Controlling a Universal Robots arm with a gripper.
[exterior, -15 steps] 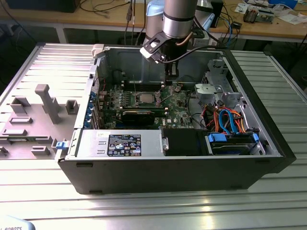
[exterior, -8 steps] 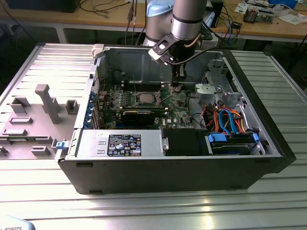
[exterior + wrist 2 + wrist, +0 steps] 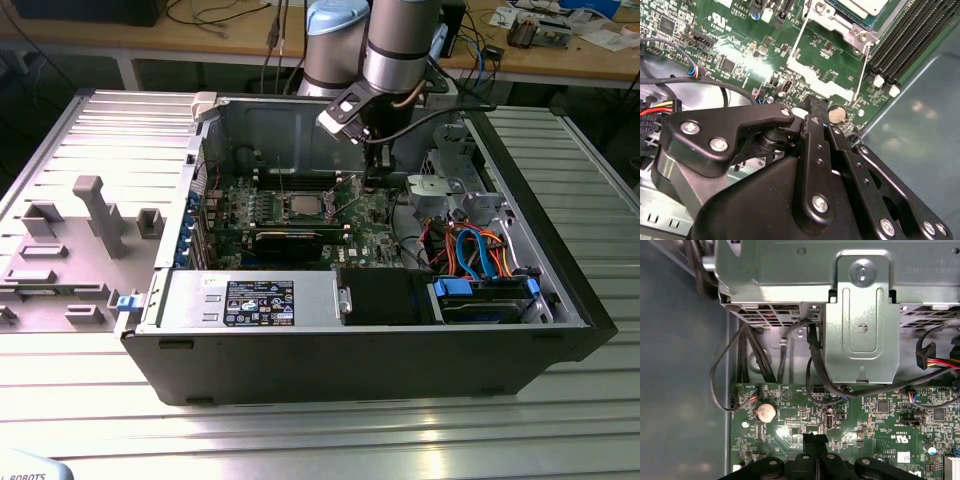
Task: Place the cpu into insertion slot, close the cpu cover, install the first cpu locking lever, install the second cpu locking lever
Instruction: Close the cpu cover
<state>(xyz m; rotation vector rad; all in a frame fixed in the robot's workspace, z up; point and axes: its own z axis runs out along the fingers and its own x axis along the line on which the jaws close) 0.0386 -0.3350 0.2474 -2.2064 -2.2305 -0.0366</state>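
In the exterior view, the cpu [image 3: 305,206] lies in the insertion slot [image 3: 290,207] on the green board [image 3: 230,215]. Toward the exterior view's right, the tool [image 3: 373,180] hangs low over the board, clenched with nothing in it. A thin wire lever [image 3: 861,70] stands near its tip. I think the tip could slip off that springy lever, or scrape the board's tiny parts.

Open computer case [image 3: 350,370] lies on its side on ribbed metal table [image 3: 300,435]. Green motherboard [image 3: 372,236] inside, with coin cell battery [image 3: 766,413] near its edge. Orange and blue cables [image 3: 478,250] at exterior view's right. Labelled power supply [image 3: 250,300] along near wall.
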